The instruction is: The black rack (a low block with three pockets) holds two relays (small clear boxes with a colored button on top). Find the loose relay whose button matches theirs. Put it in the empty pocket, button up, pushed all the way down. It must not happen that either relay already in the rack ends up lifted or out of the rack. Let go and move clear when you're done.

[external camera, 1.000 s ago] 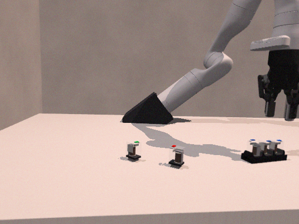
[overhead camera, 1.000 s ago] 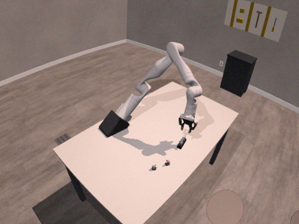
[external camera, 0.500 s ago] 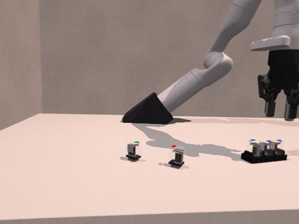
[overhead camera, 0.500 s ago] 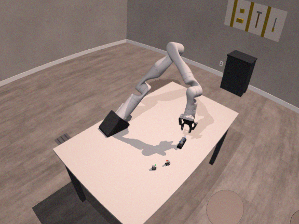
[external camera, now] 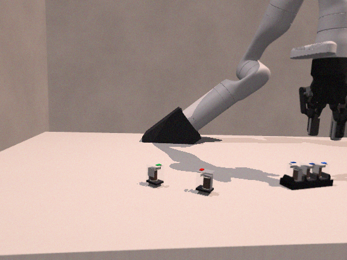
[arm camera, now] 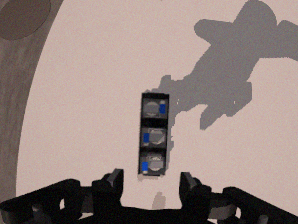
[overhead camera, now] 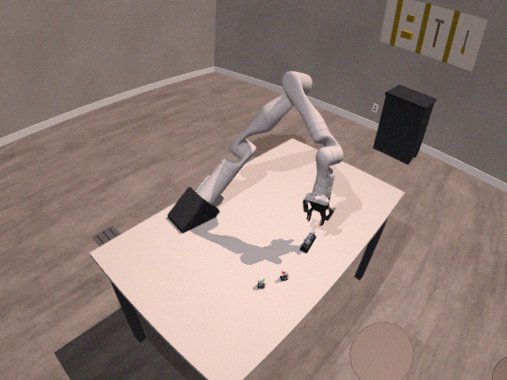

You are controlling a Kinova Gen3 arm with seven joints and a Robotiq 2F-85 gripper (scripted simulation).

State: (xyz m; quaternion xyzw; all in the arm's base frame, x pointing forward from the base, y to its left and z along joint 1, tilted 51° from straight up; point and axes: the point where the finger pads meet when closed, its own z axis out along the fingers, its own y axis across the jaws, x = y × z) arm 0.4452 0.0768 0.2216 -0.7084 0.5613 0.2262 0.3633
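Three blue-buttoned relays (external camera: 308,172) seem seated in the black rack (external camera: 313,183), below the parted gripper (external camera: 325,136).

In the top view you see plain gray walls (overhead camera: 273,48) (external camera: 144,60) with white baseboards (overhead camera: 110,102), a wood-plank floor (overhead camera: 79,167), a black cabinet (overhead camera: 401,125) at far right, a tool panel (overhead camera: 429,54) above it, and a pale tabletop (overhead camera: 176,299) (external camera: 105,219) (arm camera: 80,100) crossed by shadows.

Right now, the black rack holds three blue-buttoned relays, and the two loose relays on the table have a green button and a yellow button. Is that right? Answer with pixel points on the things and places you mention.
Not quite: the loose relays have a green button (overhead camera: 263,280) (external camera: 158,165) and a red button (overhead camera: 282,273) (external camera: 201,170), as the exterior view shows. The rest stands.
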